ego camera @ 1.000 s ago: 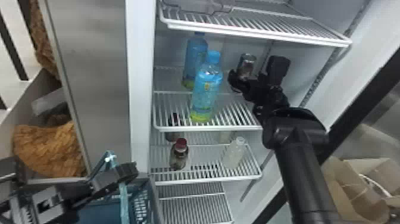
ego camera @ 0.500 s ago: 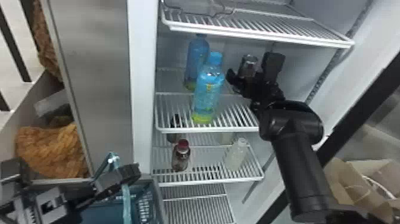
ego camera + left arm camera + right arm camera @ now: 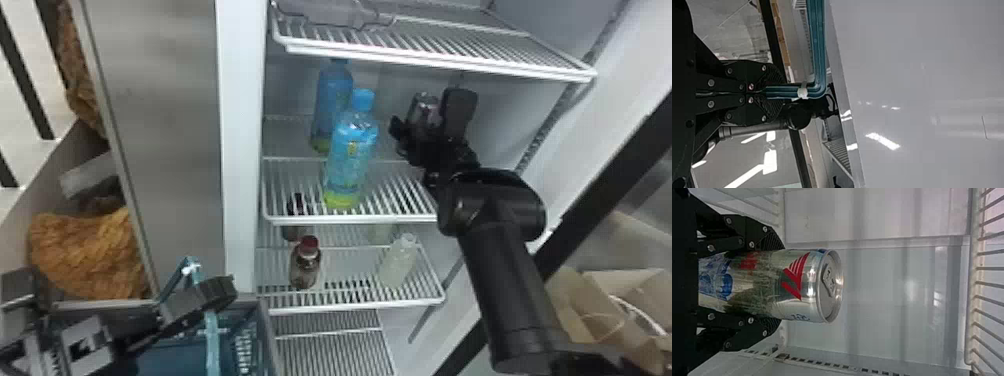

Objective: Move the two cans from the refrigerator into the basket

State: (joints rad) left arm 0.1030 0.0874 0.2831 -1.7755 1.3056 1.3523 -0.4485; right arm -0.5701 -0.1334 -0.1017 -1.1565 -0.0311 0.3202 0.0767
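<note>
i see a smooth, glossy silver metal can (image 3: 801, 286), a shiny blue plastic bottle (image 3: 352, 152) and rough brown paper bags (image 3: 615, 305).

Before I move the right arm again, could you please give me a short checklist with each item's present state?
1. Right gripper closed on the can: ok, one finger against each side.
2. Left gripper on the basket handle: ok, the handle is clamped between its fingers.
3. Can out of the refrigerator: not ok, it is inside, below the top shelf.
4. Direct path left to the basket: not ok, the front blue-capped bottle stands on that side and would probably need avoiding.
5. Basket's contents: cannot tell, the left arm covers part of it.
</note>
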